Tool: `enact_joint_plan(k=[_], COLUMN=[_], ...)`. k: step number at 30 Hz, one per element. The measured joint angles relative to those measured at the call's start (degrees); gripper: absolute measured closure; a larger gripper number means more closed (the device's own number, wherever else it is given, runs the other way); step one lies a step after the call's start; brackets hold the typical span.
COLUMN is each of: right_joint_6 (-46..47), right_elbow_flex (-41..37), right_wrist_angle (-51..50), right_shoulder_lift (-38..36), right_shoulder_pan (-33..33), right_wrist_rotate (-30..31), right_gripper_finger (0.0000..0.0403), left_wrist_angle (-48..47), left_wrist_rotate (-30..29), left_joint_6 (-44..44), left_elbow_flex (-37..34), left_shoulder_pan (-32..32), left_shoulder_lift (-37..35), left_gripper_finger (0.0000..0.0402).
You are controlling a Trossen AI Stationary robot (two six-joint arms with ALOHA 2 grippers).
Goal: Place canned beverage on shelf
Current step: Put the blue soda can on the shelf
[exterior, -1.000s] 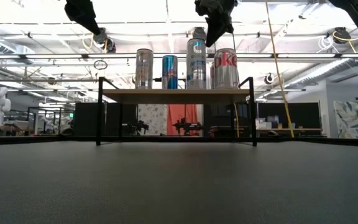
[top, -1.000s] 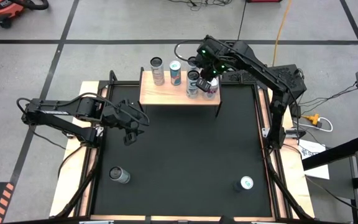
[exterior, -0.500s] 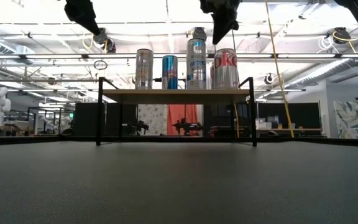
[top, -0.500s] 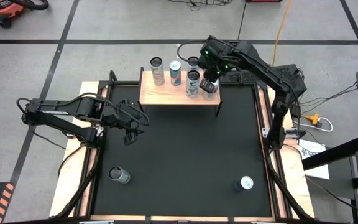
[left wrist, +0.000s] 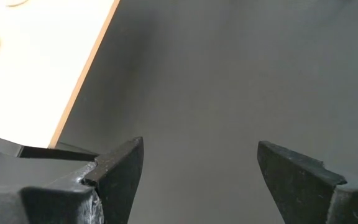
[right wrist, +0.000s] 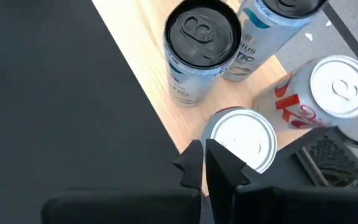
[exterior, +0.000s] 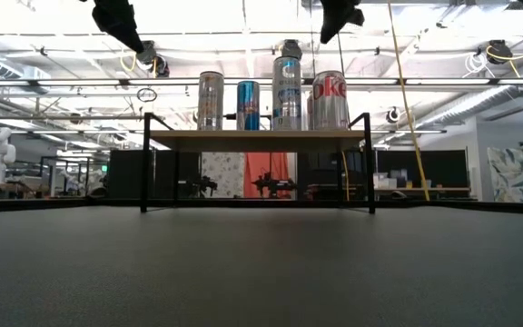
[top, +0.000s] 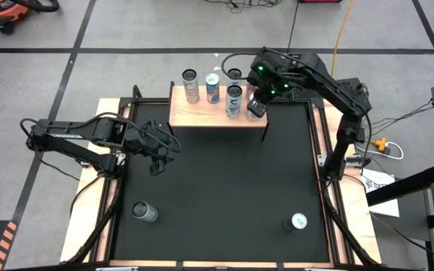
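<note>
1. My right jaws (top: 256, 108) sit shut and empty, upper centre of the high view, over the shelf's (top: 194, 114) right end.
2. Cans stand upright on the shelf: silver can (exterior: 211, 100), blue can (exterior: 248, 104), tall can (exterior: 287, 94), red-lettered can (exterior: 330, 100) (rightmost).
3. My left jaws (top: 159, 161) hang spread wide with nothing between them, left-centre, above the black surface (top: 224, 188).
4. Two more cans on the surface: lower left (top: 145, 212), lower right (top: 296, 222).

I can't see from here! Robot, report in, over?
Right end effector shut, empty, above the shelf. Left end effector open, waiting over the mat. Two cans on the mat: one left, one right.
</note>
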Motion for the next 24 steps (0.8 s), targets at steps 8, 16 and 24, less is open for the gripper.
enact_joint_plan(k=[8, 16, 24], right_joint_6=[7.41, 12.97, 19.56], right_elbow_flex=[0.0, 0.0, 0.0], right_wrist_angle=[-0.14, -0.36, -0.36], right_shoulder_lift=[-3.48, -6.14, -6.19], right_shoulder_pan=[3.45, 8.87, 14.33], right_wrist_rotate=[0.07, 0.09, 0.33], right_gripper_finger=[0.0403, 0.0403, 0.0403], left_wrist_angle=[-0.84, -0.84, -0.84], left_wrist_rotate=[0.02, 0.04, 0.1], left_joint_6=[0.37, 0.39, 0.52], left_elbow_flex=[0.02, 0.0, 0.0], left_shoulder_pan=[-0.02, -0.01, 0.0], left_shoulder_lift=[0.0, 0.01, 0.0], left_gripper_finger=[0.0085, 0.0085, 0.0085])
